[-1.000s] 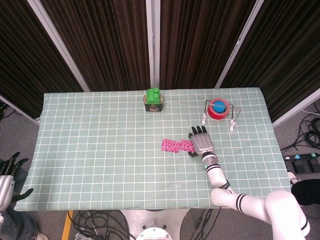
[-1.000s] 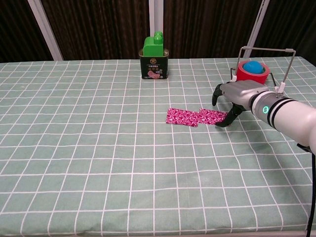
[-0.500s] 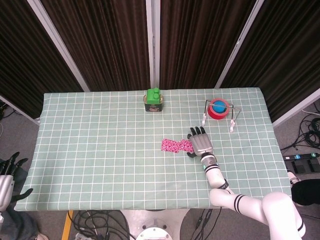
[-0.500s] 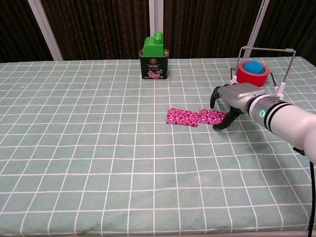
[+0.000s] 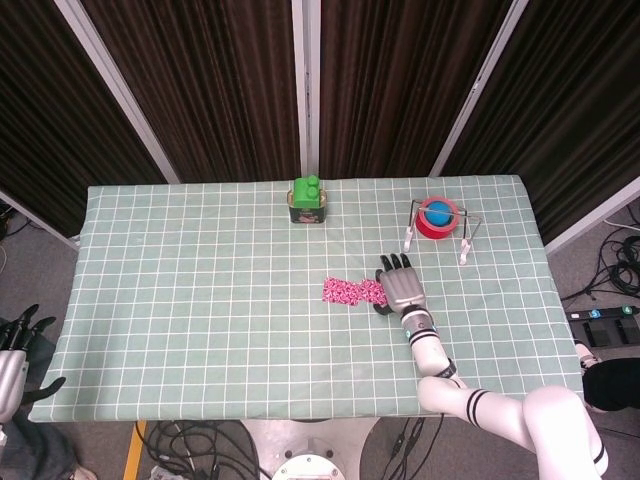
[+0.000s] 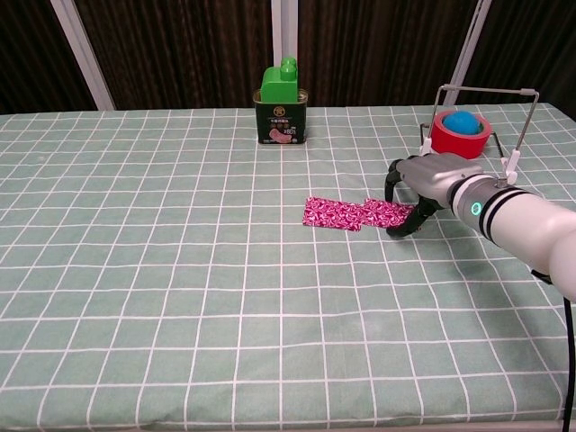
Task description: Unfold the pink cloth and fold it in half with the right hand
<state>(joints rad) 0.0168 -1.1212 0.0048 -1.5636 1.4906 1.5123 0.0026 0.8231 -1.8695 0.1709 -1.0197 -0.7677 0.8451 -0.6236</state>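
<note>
Hovering right robot hand [image 6: 425,184] fingers spread, at pink cloth [image 6: 353,213] edge; can [image 6: 282,117] label unreadable.

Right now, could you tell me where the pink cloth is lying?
The pink cloth lies flat right of the table's centre, in front of the green can, its right end at the right hand.

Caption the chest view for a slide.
Right hand poised over the end of the folded pink cloth on the checked table.

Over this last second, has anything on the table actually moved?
The right hand has crept a little leftward and lower, toward the right end of the pink cloth, fingers apart, grasping nothing yet. The cloth, green can and red tape roll stayed put.
</note>
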